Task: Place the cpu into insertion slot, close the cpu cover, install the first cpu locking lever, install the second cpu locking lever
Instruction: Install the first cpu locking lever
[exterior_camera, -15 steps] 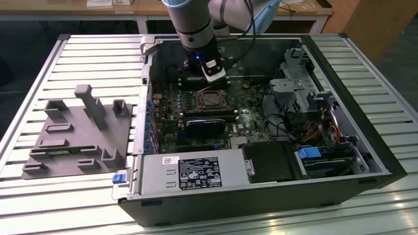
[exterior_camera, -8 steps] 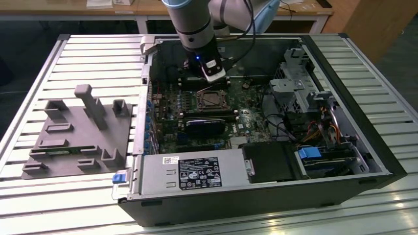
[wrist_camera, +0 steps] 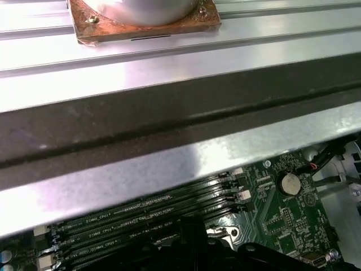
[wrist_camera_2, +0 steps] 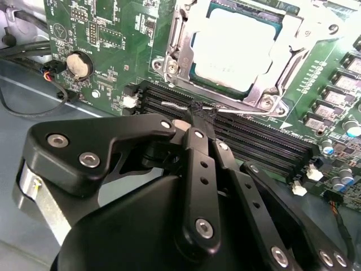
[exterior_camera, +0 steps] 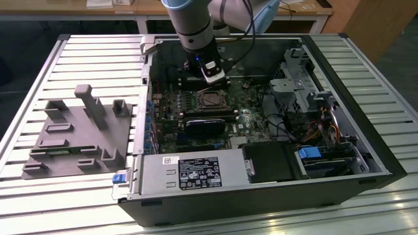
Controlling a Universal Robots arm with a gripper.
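Gripper (wrist_camera_2: 196, 116): black fingers pressed together at the tips, pinching a thin wire lever.
Locking lever (wrist_camera_2: 248, 110): silvery wire, lying along the edge of the insertion slot nearest to the gripper, just above the memory slots, held near its middle.
Memory slots (wrist_camera_2: 271, 141): long, black, in parallel rows, between the gripper body and the insertion slot.
Cpu cover (wrist_camera_2: 178, 42): silvery frame, lying flat over the chip, with its window around the pale top.
Cpu (wrist_camera_2: 240, 48): seated inside the insertion slot, pale metal top visible through the window.
Insertion slot (exterior_camera: 212, 100): on the green motherboard (wrist_camera_2: 113, 34), directly below the arm in the exterior view.
Coin battery (wrist_camera_2: 78, 63): round, silvery, on the motherboard, well apart from the insertion slot.
Computer case (exterior_camera: 365, 147): open, lying on its side on the slatted table (exterior_camera: 98, 49).
Grey fixture (exterior_camera: 78, 132): on the table, beside the case at the exterior view's left.
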